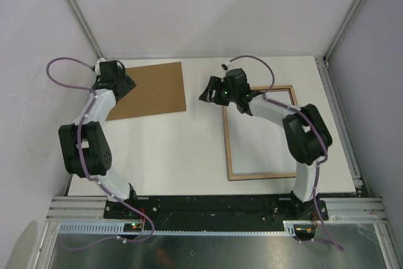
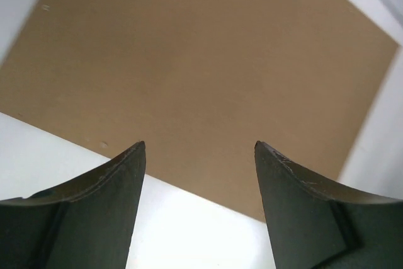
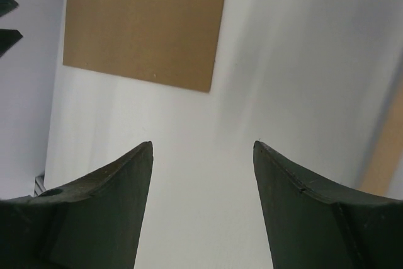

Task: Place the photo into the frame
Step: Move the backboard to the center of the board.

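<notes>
Top external view shows me the frame (image 1: pixel 228 146) lying flat near the right edge of the bench (image 1: pixel 176 149), its light wood side up. The area inside it is white; whether this is the photo lying face down or only bare bench, I cannot tell (no printed picture is visible in any view). The brown board (image 1: pixel 151 89) lies flat at the far left corner of the bench. My left hand (image 1: pixel 121 84) hovers over the left end of that board, fingers wide apart and holding nothing. My right hand (image 1: pixel 211 91) is also wide and empty, above bare bench just beside the far left corner of the frame.

I judge the frame to be light, stiff and thin, so I would pinch one rail from its outer side. A paper print would be floppy and lie flush, so it would be hard to lift; sliding it toward a bench edge seems safer. Between board and frame there is open room, but the frame's right rail is close to the bench edge.
</notes>
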Tool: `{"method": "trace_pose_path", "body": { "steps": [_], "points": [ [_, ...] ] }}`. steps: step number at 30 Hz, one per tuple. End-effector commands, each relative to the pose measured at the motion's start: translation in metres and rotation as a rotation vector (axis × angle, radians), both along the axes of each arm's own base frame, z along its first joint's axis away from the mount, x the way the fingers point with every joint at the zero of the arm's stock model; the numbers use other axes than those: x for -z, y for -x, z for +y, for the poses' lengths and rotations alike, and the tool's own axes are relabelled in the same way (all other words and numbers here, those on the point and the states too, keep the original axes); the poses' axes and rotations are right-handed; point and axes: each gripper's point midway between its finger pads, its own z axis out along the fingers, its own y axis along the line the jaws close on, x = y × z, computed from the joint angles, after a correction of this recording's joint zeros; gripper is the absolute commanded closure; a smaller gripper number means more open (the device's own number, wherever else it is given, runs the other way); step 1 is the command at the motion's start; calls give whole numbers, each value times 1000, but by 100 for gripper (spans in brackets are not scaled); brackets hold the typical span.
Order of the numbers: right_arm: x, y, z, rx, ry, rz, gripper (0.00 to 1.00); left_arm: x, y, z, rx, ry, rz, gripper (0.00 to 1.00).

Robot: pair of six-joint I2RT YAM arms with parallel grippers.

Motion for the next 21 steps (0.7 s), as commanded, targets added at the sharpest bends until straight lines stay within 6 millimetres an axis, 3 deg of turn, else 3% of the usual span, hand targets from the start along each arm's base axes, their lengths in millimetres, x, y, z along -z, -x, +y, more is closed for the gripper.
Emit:
{"method": "trace_pose_path", "body": {
  "steps": [1, 9, 16, 21],
  "points": [
    [-14, -29, 44, -37, -88, -57, 30, 18, -15, 53, -49, -90, 32, 26],
    [19, -52, 83, -108, -82, -7, 30, 70, -16, 108, -81, -115, 138, 24],
    [41, -62, 89, -122, -49, 6, 30, 82, -13, 149, -130, -156, 175, 23],
    [51, -65, 93, -130, -37, 9, 29, 96, -10, 167, -155, -165, 210, 20]
  ]
}}
